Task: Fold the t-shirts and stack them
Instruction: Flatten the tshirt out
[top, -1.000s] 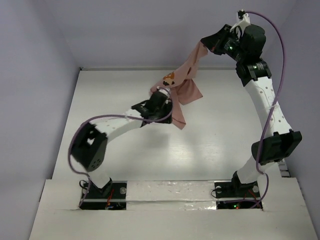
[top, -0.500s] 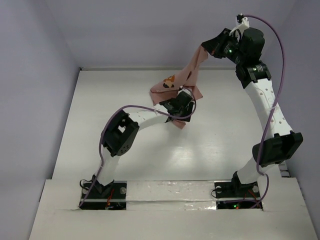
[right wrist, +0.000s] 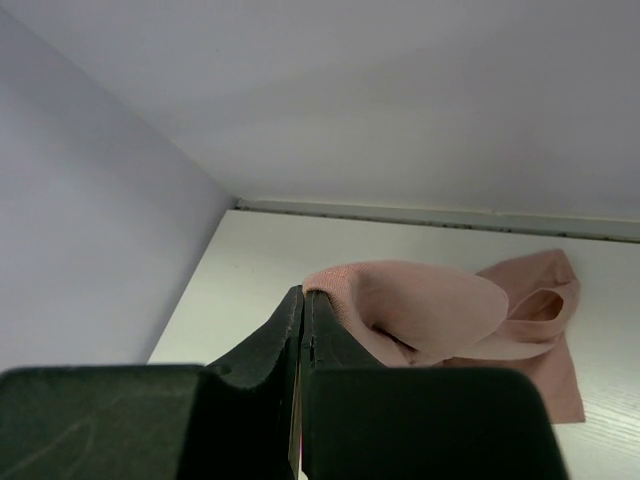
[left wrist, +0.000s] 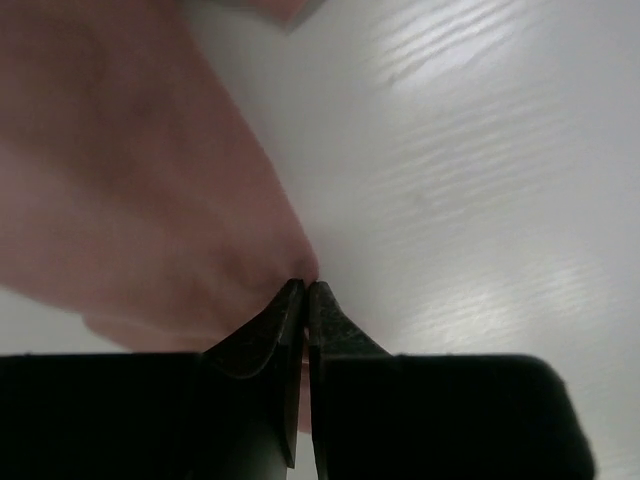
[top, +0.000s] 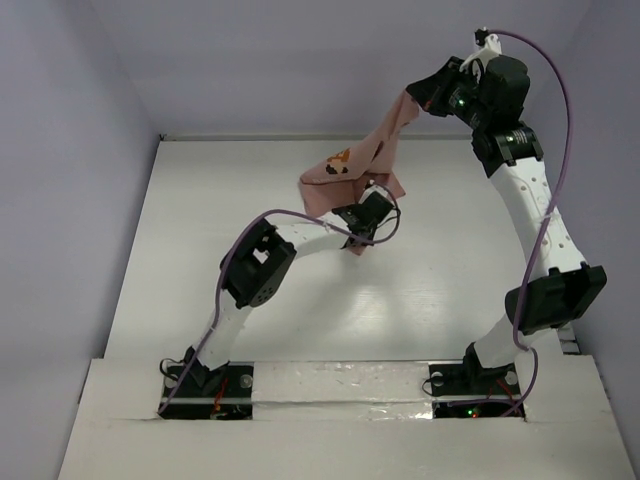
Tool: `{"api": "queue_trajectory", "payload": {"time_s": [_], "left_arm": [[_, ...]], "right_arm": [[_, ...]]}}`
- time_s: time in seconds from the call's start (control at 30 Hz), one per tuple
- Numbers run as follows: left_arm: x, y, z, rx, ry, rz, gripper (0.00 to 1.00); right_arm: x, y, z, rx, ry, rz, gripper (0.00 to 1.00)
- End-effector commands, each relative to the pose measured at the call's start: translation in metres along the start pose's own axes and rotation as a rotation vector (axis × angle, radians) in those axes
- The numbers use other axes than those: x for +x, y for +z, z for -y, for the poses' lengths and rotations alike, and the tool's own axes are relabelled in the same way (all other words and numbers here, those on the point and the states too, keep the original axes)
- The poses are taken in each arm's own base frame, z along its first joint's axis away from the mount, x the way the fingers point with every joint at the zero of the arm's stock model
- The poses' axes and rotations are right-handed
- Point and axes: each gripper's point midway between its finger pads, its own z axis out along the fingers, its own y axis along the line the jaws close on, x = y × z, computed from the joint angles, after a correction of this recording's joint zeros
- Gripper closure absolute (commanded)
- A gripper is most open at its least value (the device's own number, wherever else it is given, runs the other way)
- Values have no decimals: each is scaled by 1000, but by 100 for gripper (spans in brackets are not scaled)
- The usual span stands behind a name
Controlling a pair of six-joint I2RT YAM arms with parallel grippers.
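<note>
1. Step in hand: spreading the dusty-pink short-sleeved cloth t-shirt (top: 358, 165), hung over the white tabletop (top: 200, 250); folding not yet begun.
2. Right tool (right wrist: 302, 293): clamped on the raised edge. Left tool (left wrist: 305, 288): pinched closed on a lower edge.
3. Next: draw apart, lay flat.

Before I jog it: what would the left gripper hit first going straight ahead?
The left gripper has the pink t-shirt right at its shut tips. Past that fold it would probably meet the white table, though depth is unclear.
</note>
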Motion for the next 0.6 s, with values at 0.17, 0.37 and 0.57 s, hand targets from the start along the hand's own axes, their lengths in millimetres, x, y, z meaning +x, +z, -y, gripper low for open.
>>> {"api": "queue_trajectory", "payload": {"time_s": [0.17, 0.37, 0.57], "left_arm": [[-139, -231, -110, -98, -161, 433, 100], [-197, -375, -238, -92, -442, 756, 100], [-208, -436, -315, -180, -524, 907, 100]], "right_arm": [[-117, -64, -46, 34, -177, 304, 100], [-164, -117, -72, 85, -293, 436, 100], [-206, -176, -99, 130, -377, 592, 100]]}}
